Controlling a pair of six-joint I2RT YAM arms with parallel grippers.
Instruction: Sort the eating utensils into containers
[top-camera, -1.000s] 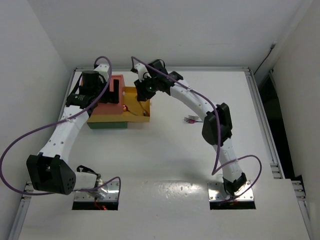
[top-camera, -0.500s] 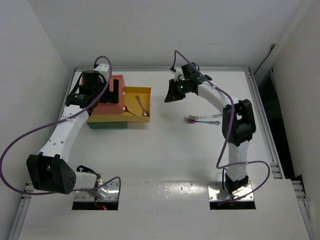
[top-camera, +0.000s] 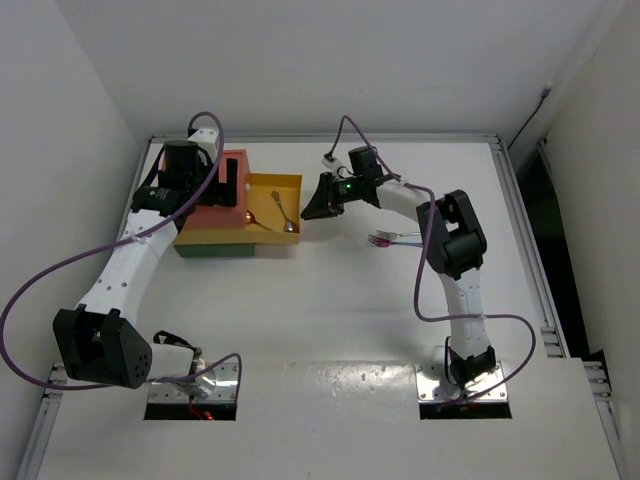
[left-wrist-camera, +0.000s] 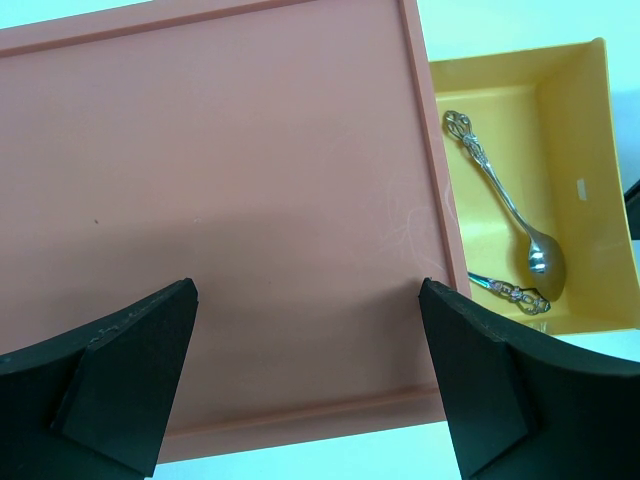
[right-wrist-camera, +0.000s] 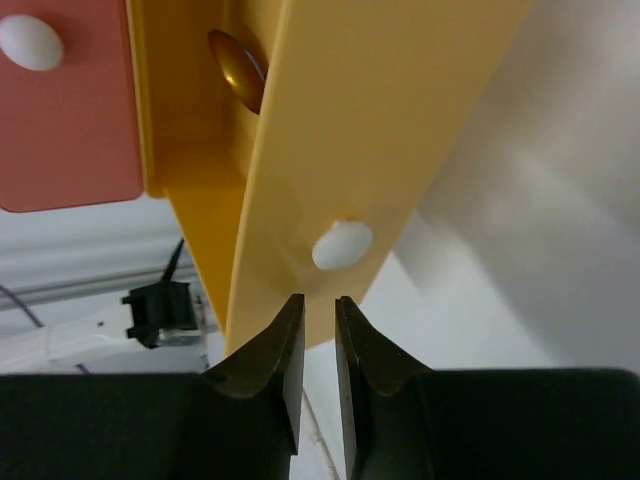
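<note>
The left gripper (left-wrist-camera: 308, 330) is hanging wide apart over the smooth, flat red-orange top drawer (left-wrist-camera: 220, 150), exactly as 1 second ago. Beside it the glossy yellow drawer (left-wrist-camera: 600, 150) is standing pulled out, holding 1 ornate silver metal spoon (left-wrist-camera: 505, 205) and a 2nd patterned handle (left-wrist-camera: 510, 292). The right gripper (right-wrist-camera: 314, 315) is now sitting at that drawer's front, just under its round white knob (right-wrist-camera: 342, 245), fingers a sliver apart and clamped on nothing. It has swung back after pulling away. Thin purplish forks (top-camera: 393, 238) are lying unmoved on the white table (top-camera: 330, 300).
</note>
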